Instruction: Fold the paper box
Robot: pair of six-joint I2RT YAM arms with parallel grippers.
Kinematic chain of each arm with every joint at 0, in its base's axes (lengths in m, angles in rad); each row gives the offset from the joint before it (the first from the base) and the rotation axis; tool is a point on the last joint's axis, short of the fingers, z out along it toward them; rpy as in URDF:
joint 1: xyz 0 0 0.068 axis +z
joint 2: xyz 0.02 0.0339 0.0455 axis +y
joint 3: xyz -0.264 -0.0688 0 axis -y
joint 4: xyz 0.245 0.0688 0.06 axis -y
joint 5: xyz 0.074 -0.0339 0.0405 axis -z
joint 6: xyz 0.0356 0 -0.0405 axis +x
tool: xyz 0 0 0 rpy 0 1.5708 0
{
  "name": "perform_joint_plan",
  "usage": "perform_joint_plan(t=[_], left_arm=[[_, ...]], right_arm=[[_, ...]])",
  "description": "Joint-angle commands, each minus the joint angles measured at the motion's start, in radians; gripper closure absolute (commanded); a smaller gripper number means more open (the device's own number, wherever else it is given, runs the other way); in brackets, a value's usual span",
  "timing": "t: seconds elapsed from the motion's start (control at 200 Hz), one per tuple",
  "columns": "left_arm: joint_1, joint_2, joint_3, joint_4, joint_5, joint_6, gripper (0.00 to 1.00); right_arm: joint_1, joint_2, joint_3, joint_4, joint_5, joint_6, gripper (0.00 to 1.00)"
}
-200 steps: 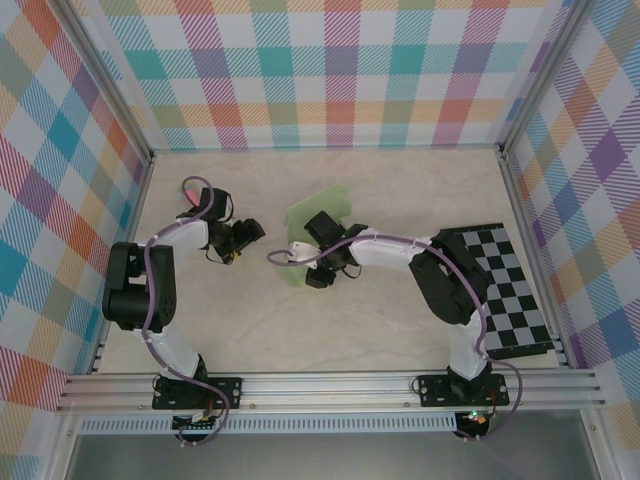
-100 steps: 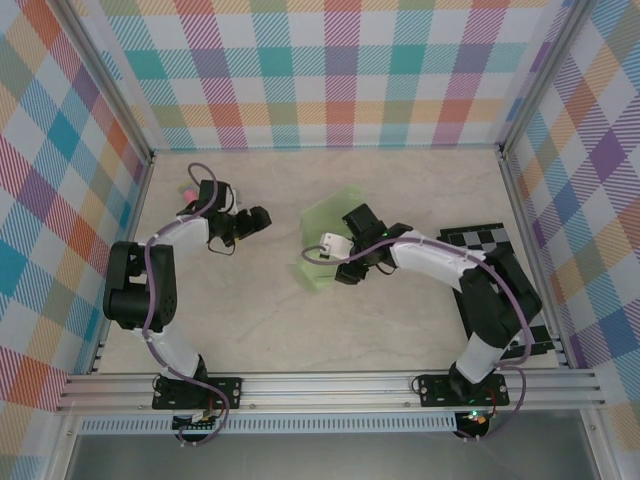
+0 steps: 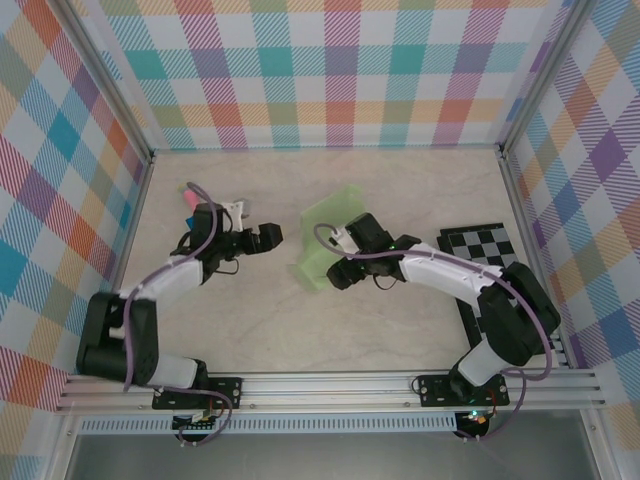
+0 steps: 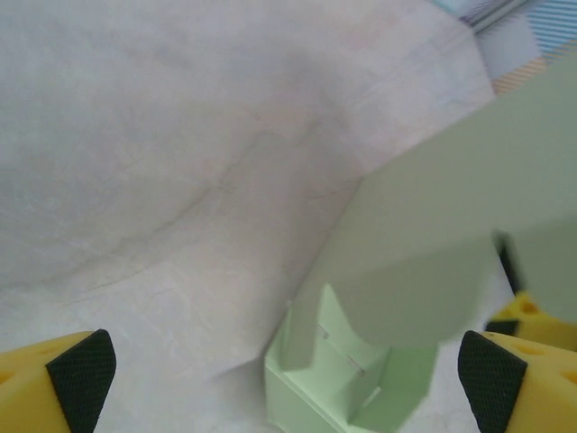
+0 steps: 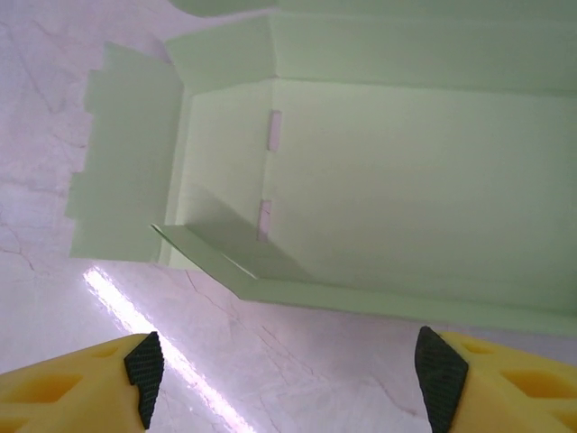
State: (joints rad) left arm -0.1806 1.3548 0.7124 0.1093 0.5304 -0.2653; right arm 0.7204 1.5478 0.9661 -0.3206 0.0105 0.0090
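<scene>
Pale green thin-card paper box [image 3: 325, 232], partly folded, flaps raised, laid near the middle of the beige marbled bench [image 3: 420, 190], left gripper [image 3: 268, 236] spread wide near it, right gripper [image 3: 340, 272] released at its near edge, nothing grasped.

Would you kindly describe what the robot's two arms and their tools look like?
Both the left arm and the right arm have white shells with black joints, bolted down on black base plates. A mauve cable loops along each. The left tool and the right tool carry yellow fingers tipped with black textured pads.
</scene>
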Motion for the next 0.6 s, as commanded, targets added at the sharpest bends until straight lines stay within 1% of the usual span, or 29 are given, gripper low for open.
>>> perform_joint_plan(t=[0.0,0.045,0.115,0.185,0.23,0.285,0.38,0.43,0.47,0.51,0.55,0.595], left_arm=[[-0.039,-0.098,-0.020,0.001,0.033,0.181,0.00],[-0.060,-0.106,-0.024,0.012,0.057,0.241,0.00],[-0.108,-0.087,0.010,-0.003,0.009,0.306,0.00],[-0.154,-0.026,0.090,-0.052,-0.051,0.378,0.00],[-0.169,0.019,0.128,-0.057,-0.076,0.388,0.00],[-0.183,0.062,0.155,-0.038,-0.074,0.386,0.00],[-0.216,0.087,0.154,0.020,-0.082,0.395,0.00],[-0.234,0.095,0.153,0.044,-0.069,0.408,0.02],[-0.244,0.109,0.161,0.050,-0.070,0.415,0.04],[-0.254,0.132,0.176,0.049,-0.089,0.408,0.09],[-0.257,0.156,0.191,0.049,-0.104,0.392,0.17],[-0.259,0.184,0.207,0.052,-0.114,0.368,0.28]], right_arm=[[-0.034,-0.096,-0.078,0.079,-0.053,0.144,0.19],[-0.060,-0.109,-0.106,0.102,-0.097,0.136,0.19],[-0.104,-0.117,-0.119,0.105,-0.152,0.111,0.20],[-0.139,-0.123,-0.119,0.105,-0.181,0.088,0.21],[-0.157,-0.124,-0.114,0.105,-0.195,0.082,0.21],[-0.166,-0.126,-0.106,0.105,-0.203,0.079,0.22],[-0.166,-0.126,-0.101,0.111,-0.205,0.083,0.22],[-0.166,-0.126,-0.106,0.120,-0.209,0.082,0.23],[-0.167,-0.126,-0.113,0.126,-0.210,0.075,0.23],[-0.167,-0.123,-0.119,0.134,-0.211,0.056,0.24],[-0.166,-0.120,-0.123,0.142,-0.219,0.032,0.25],[-0.166,-0.114,-0.125,0.145,-0.224,0.010,0.25]])
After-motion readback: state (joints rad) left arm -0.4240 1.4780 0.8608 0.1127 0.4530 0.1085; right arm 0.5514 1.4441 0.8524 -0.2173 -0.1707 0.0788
